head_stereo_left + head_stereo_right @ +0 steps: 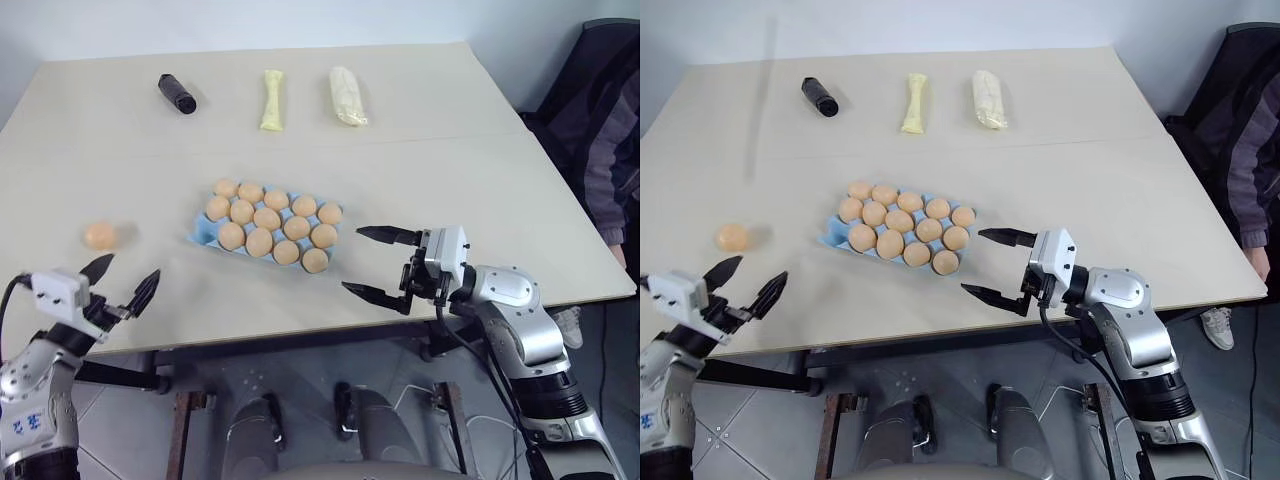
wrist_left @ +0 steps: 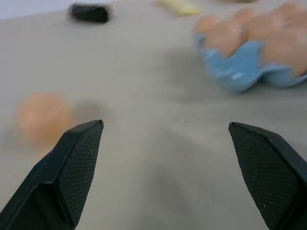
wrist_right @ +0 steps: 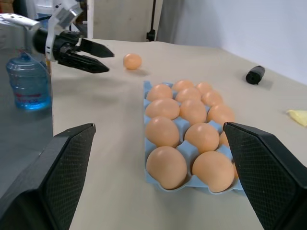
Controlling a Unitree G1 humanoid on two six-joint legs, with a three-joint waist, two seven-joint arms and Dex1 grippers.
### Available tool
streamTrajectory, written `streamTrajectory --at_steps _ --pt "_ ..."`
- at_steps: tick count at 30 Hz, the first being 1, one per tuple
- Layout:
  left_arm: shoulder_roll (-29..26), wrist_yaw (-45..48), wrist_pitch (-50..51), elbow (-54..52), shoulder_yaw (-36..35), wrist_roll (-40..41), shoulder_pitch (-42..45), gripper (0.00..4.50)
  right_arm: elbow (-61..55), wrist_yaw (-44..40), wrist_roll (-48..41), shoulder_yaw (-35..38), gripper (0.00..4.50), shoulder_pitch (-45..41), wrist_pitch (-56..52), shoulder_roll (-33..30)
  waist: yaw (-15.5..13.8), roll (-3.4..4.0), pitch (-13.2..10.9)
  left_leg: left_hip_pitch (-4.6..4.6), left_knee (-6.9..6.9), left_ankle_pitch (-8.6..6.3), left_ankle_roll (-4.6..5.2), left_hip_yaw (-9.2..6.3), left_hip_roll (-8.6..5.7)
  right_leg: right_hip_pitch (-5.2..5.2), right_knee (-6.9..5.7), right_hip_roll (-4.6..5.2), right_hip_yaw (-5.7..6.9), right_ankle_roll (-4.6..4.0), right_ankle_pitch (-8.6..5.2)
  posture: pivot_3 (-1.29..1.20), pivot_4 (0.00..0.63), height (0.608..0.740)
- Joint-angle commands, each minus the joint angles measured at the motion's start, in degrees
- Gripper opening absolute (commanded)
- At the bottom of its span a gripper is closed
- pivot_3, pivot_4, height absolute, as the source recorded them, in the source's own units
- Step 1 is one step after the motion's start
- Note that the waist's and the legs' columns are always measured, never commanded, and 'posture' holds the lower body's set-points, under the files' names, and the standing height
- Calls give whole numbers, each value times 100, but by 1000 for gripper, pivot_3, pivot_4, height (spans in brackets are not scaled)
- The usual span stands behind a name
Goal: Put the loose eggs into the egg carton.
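The egg carton (image 1: pixel 205 232) sits near the middle of the bench (image 1: pixel 480 180), its long axis running from far left to near right, with most cups filled; its blue rim shows mainly at the left end. One loose egg (image 1: pixel 99 235) lies alone well to the carton's left, with bare bench all around it and up to the near edge. The left hand (image 1: pixel 122 284) hovers at that near edge, just near of the egg, fingers spread wide and holding nothing. The right hand (image 1: pixel 382 263) hangs at the near edge beside the carton's right end, pointing left, likewise released. Far back lie a black cylinder (image 1: pixel 176 94) and two pale rolls (image 1: pixel 272 99). In the left wrist view the egg is blurred.
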State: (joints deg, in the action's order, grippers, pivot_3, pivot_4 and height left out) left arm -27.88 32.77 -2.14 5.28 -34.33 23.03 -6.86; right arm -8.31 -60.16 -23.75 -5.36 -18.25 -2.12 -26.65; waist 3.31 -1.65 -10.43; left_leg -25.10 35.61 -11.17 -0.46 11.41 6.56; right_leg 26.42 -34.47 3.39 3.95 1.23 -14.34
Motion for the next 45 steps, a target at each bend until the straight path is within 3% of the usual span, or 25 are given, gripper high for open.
streamTrajectory --at_steps 1,5,8,11,14,20,26,29,36,38,42,45 --pt "145 -489 -31 0 -428 171 -165 4461 -33 -105 -82 30 4500 -104 112 25 5 0 0 -1 -3 -2 3 0 -1 -3 9 -1 0 4 3 0 150 740" --pt "291 -836 58 36 -557 299 -126 4461 16 -156 -72 40 4500 -151 112 32 -11 3 2 -15 -27 -4 7 -9 21 -12 131 -38 17 16 66 0 150 740" --pt "274 -1134 184 83 -464 259 152 4461 4 -181 -78 47 4500 -150 97 23 -42 2 6 -42 -100 3 16 12 125 -100 300 -150 14 18 179 0 150 740" --pt "180 -1365 362 198 -398 245 515 4461 -10 -182 -72 60 4500 -142 89 22 -69 -39 29 45 -99 -4 -14 112 73 -50 185 -85 -38 -10 80 0 150 740" --pt "24 -1688 722 480 -113 85 1290 4461 -28 -150 -50 58 4500 -119 97 38 -81 -41 29 50 -78 -30 -41 -44 0 -49 149 -95 -64 -24 56 0 150 740" --pt "-379 -2026 947 1609 148 -224 2426 4461 -58 -64 -10 89 4500 -101 127 55 -7 -60 41 79 -64 -36 -36 -5 5 -51 86 -98 -80 0 60 0 150 740" --pt "-553 -2058 945 2419 388 -465 2853 4461 -113 35 11 117 4500 -25 165 32 -5 -62 42 96 -59 -36 -43 6 9 -33 42 -104 -94 3 62 0 150 740" --pt "-567 -2075 948 2520 401 -475 2884 3906 -118 77 21 129 4500 -9 185 30 -9 -66 45 91 -56 -36 -44 12 9 -20 32 -102 -102 -1 60 0 150 740" --pt "-576 -1721 640 2535 379 -382 2881 1853 -105 100 23 108 4500 10 210 20 -11 -68 46 91 -53 -36 -44 21 6 -8 17 -100 -112 -5 58 0 150 740" --pt "-538 -1523 540 2434 322 -250 2873 1712 -98 98 24 105 4500 10 213 19 -11 -68 46 91 -53 -36 -44 21 6 -8 16 -100 -112 -7 56 0 150 740" --pt "-479 77 230 1197 868 143 2501 1712 -71 85 26 105 4500 9 203 5 -16 -70 46 89 -54 -36 -44 28 8 -6 16 -99 -111 -8 56 0 150 740" --pt "-479 471 314 796 1223 109 2396 1712 -44 77 32 105 4500 1 203 0 -33 -70 47 90 -54 -36 -45 33 5 -7 15 -96 -110 -12 53 0 150 740"
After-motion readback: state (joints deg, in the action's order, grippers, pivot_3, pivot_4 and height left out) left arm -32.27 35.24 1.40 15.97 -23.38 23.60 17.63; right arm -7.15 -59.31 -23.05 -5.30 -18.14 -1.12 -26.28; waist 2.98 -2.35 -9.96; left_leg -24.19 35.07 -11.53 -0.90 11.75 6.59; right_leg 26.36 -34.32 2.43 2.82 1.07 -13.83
